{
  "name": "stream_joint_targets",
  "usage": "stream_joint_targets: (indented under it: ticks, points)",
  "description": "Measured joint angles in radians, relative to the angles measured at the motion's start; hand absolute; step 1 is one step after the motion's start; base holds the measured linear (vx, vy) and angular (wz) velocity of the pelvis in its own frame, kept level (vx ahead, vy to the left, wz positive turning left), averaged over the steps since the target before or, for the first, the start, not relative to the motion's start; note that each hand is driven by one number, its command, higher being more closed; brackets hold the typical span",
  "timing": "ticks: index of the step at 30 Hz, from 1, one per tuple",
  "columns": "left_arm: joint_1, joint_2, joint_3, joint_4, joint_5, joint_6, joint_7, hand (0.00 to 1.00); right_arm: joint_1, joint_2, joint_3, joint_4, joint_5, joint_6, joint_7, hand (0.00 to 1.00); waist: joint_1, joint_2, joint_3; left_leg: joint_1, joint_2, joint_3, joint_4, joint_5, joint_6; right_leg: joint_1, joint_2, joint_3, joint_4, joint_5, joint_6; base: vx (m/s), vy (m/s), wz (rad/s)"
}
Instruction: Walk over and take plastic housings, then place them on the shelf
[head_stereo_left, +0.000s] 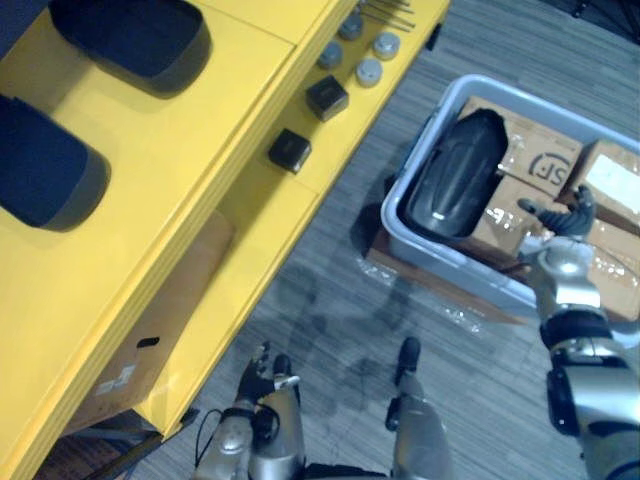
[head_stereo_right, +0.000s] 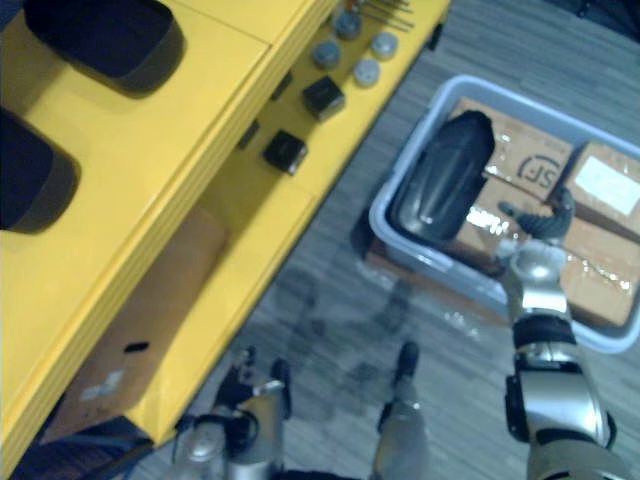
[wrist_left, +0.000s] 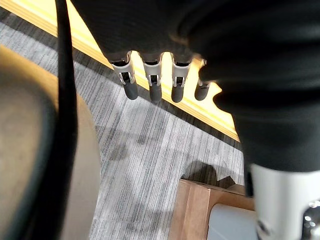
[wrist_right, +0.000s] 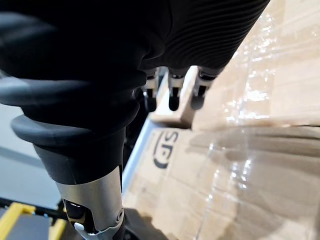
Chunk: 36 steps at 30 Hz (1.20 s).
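A black plastic housing (head_stereo_left: 455, 175) leans inside a grey bin (head_stereo_left: 430, 245) on the floor at the right, resting on taped cardboard boxes (head_stereo_left: 535, 165). My right hand (head_stereo_left: 565, 218) hovers open over those boxes, just right of the housing and not touching it; its straight fingers (wrist_right: 172, 95) show above the shiny tape. Two more dark housings (head_stereo_left: 130, 40) (head_stereo_left: 45, 165) lie on the top level of the yellow shelf (head_stereo_left: 190, 150) at the left. Low beside the shelf's front edge hangs my left hand (head_stereo_left: 262, 372), open and holding nothing, its fingers (wrist_left: 152, 82) straight.
The shelf's lower level carries two small black boxes (head_stereo_left: 290, 150) (head_stereo_left: 327, 97) and several grey round parts (head_stereo_left: 370, 70). A brown cardboard box (head_stereo_left: 150, 320) sits under the shelf. Grey carpet (head_stereo_left: 340, 300) lies between shelf and bin.
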Motion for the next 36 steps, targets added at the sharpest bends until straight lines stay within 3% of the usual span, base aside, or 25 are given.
stream_joint_targets:
  ticks: [7, 11, 17, 28, 36]
  points:
    - [0.001, -0.004, -0.011, -0.003, -0.032, 0.0, -0.003, 0.0, -0.031, -0.028, 0.067, 0.013, -0.029, -0.002, 0.105, 0.0, 0.004, 0.023, 0.012, -0.01, -0.004, -0.009, -0.001, 0.004, 0.001, 0.0, -0.005, -0.015, 0.0, 0.001, 0.001, -0.01, 0.0, 0.04]
    - [0.001, -0.002, -0.015, -0.003, -0.038, -0.001, -0.01, 0.0, -0.054, -0.031, 0.083, 0.012, -0.03, -0.038, 0.117, 0.0, 0.008, 0.024, 0.013, -0.028, -0.006, -0.019, -0.005, 0.014, -0.001, -0.016, -0.005, -0.022, 0.0, 0.001, 0.001, 0.0, -0.01, 0.06]
    - [0.0, 0.001, -0.019, 0.0, -0.038, -0.005, -0.024, 0.0, -0.076, -0.031, 0.088, 0.011, -0.068, -0.037, 0.129, 0.0, 0.008, 0.024, 0.013, -0.028, -0.006, -0.025, -0.016, 0.021, -0.002, -0.015, -0.005, -0.026, 0.0, 0.002, 0.0, 0.01, -0.006, 0.04]
    - [0.0, 0.01, -0.039, 0.019, -0.124, -0.032, -0.023, 0.0, -0.071, -0.03, 0.126, 0.066, -0.12, 0.057, 0.096, 0.0, 0.018, 0.027, 0.014, -0.036, -0.007, -0.028, -0.015, 0.022, -0.002, -0.018, -0.005, -0.031, 0.0, 0.003, -0.001, 0.0, 0.0, 0.0]
    - [0.0, 0.001, -0.041, 0.023, -0.149, -0.057, -0.021, 0.0, -0.084, -0.029, 0.127, 0.098, -0.157, 0.08, 0.076, 0.0, 0.029, 0.028, 0.014, -0.058, -0.009, -0.032, -0.02, 0.03, -0.003, -0.041, -0.007, -0.037, 0.0, 0.003, -0.001, 0.0, -0.003, 0.02]
